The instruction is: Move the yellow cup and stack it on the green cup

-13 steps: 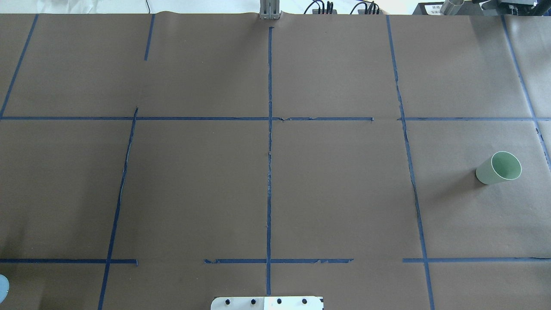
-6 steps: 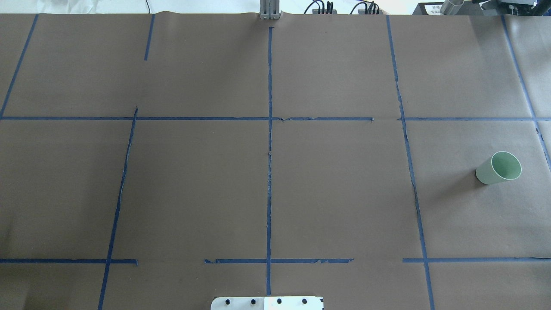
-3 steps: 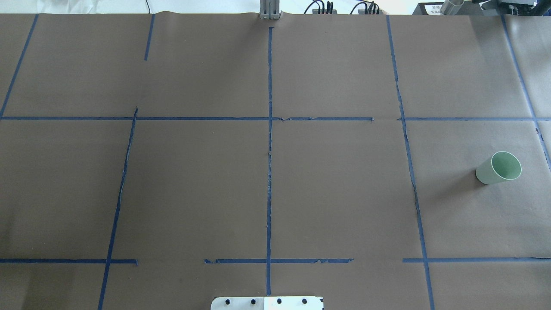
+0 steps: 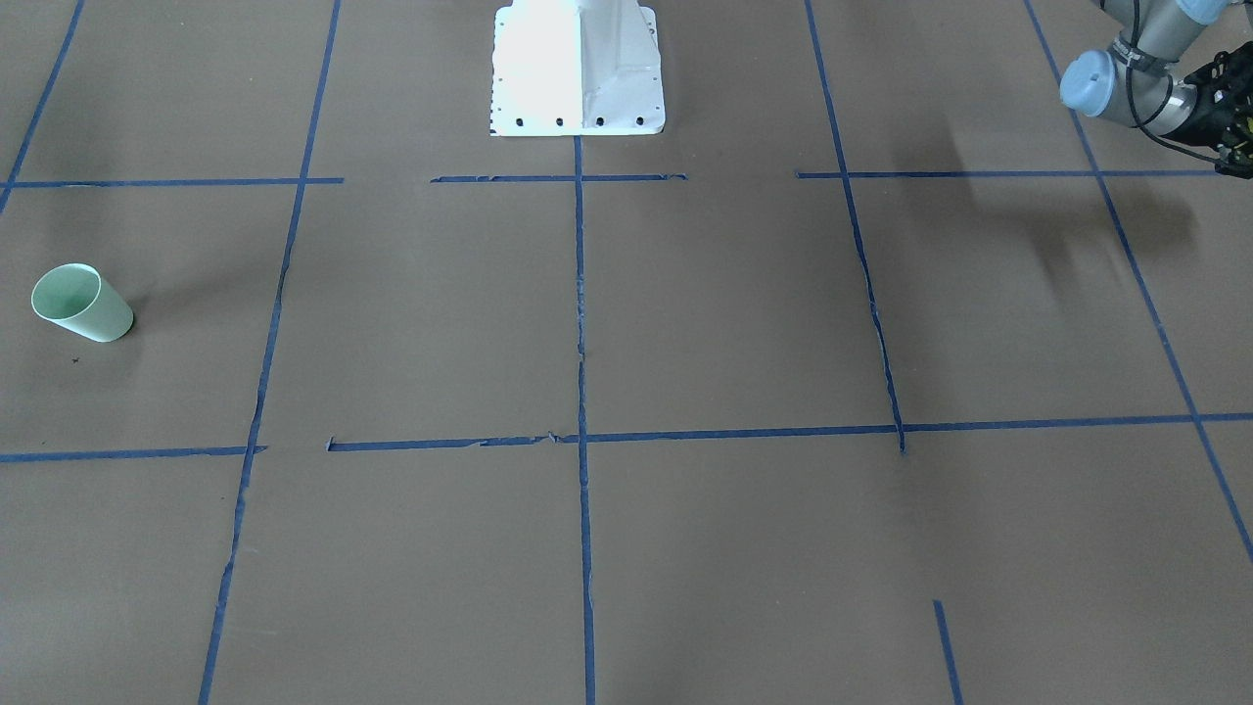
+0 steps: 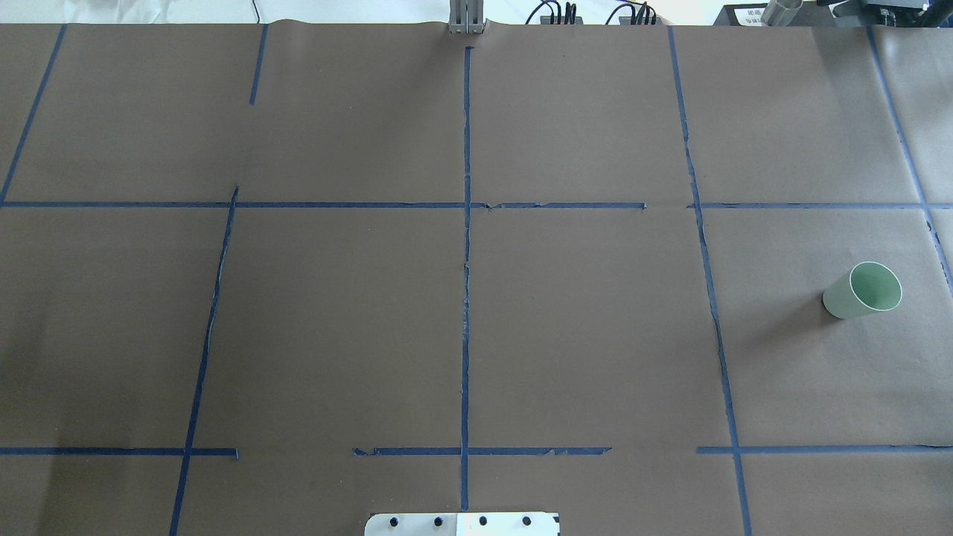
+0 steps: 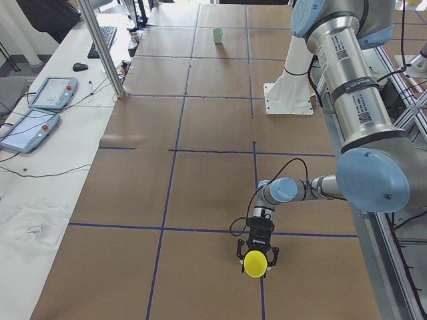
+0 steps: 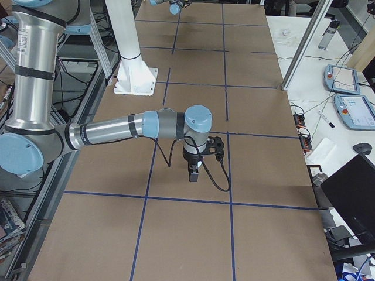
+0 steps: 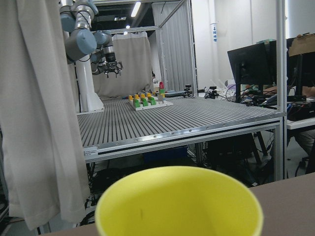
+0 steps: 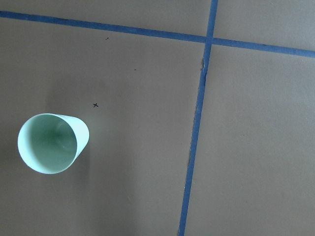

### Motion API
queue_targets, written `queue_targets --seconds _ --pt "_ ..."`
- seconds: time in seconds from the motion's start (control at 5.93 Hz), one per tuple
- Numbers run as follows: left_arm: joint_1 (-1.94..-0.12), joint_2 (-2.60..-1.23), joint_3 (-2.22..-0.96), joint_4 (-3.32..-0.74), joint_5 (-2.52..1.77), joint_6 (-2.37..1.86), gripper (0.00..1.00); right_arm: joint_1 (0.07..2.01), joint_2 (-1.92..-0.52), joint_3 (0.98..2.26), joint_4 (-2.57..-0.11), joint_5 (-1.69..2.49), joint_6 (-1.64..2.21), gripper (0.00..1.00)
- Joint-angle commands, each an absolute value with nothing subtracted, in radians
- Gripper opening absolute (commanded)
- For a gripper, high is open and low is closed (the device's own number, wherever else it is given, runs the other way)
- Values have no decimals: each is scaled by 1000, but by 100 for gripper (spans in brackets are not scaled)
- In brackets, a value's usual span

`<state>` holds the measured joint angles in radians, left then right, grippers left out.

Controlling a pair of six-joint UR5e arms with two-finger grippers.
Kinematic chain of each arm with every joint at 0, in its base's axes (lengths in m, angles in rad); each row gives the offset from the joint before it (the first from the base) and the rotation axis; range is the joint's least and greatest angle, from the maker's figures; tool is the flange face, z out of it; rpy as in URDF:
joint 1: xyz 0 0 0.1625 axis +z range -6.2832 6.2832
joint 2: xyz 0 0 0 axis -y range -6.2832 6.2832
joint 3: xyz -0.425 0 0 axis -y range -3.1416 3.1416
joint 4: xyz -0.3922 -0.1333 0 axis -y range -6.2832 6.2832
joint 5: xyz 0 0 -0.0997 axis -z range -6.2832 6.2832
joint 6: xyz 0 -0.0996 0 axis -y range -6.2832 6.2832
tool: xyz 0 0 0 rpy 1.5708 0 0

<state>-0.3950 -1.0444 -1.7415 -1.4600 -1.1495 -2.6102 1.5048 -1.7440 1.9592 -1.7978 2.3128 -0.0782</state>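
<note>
Two poses | left tool (image 6: 257, 258) level at yellow cup (image 6: 255, 265) | right tool (image 7: 193, 177) vertical

Brown paper (image 5: 595, 335) covered the table under the left claw (image 6: 256, 259). Blue tape lines (image 5: 465, 298) ruled the paper into squares, and two of them crossed near the claw. Well apart from the claw, on a white bench (image 6: 60, 167) along the table's edge, I saw a tablet-like pendant (image 6: 55, 92), a second pendant (image 6: 28, 130), a keyboard (image 6: 111, 37) and a mouse (image 6: 80, 67). A slanting metal post (image 6: 100, 47) stood there too. Ahead of the claw hung a white curtain (image 8: 34, 108). Beyond it stood a ribbed metal table (image 8: 162, 123) carrying small coloured blocks (image 8: 142, 101), and a dark monitor (image 8: 251, 64).
</note>
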Motion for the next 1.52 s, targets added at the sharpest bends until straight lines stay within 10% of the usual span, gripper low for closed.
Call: queue_targets --seconds 0.0,0.67,1.35 --pt "-605 -1071 -1703 -1663 -1021 -2313 75 1505 -1744 1951 -1798 2313 -78 100" --pt "-1128 -1370 -1301 -2455 -1011 -1325 75 1505 -1747 1944 -1799 2316 -78 100" --pt "-1459 -1551 -1307 -2771 -1748 -835 71 1505 -1747 1942 -1799 2333 -77 100"
